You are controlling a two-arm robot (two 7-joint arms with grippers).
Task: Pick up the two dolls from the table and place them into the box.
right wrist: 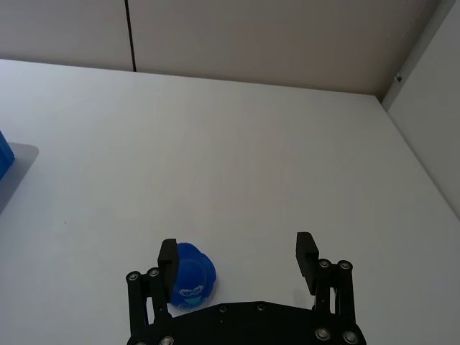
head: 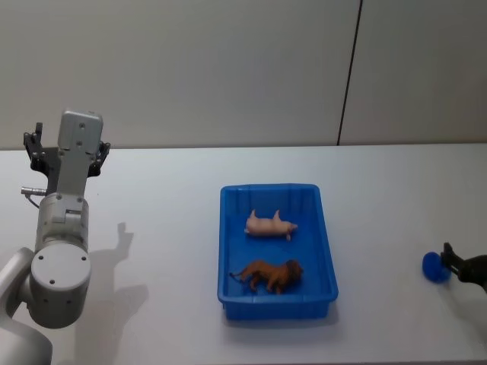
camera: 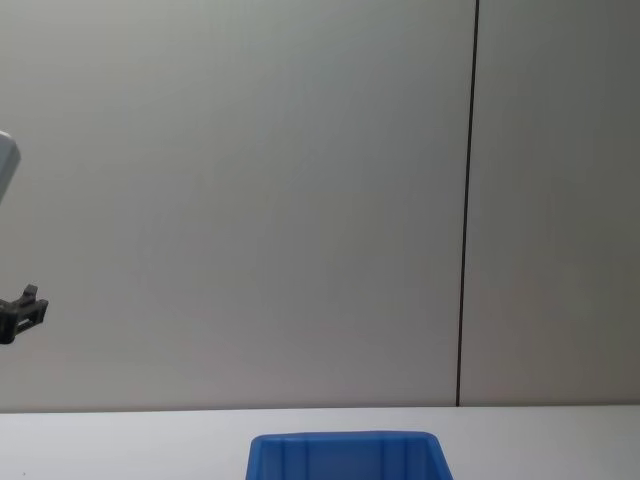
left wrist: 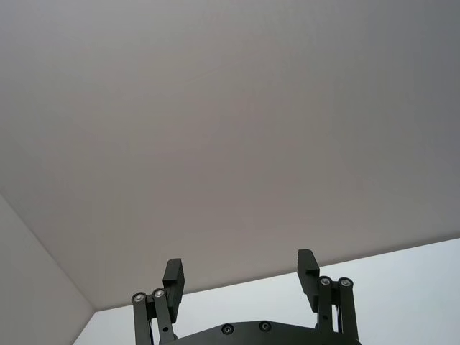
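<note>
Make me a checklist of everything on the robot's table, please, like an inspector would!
Surface: white table, flat and plain.
Job's things: blue box mid-table holding a pink pig toy and a brown lion toy; a small blue doll lies on the table near the right edge, outside the box.
Clutter: nothing seen.
Grippers: right gripper open, low at the table, one finger beside the blue doll, not closed on it; left gripper open and empty, raised at the left side.
Cables: a short dark cable with a metal plug at the left arm's wrist.
Surroundings: grey wall with a thin black vertical line.
</note>
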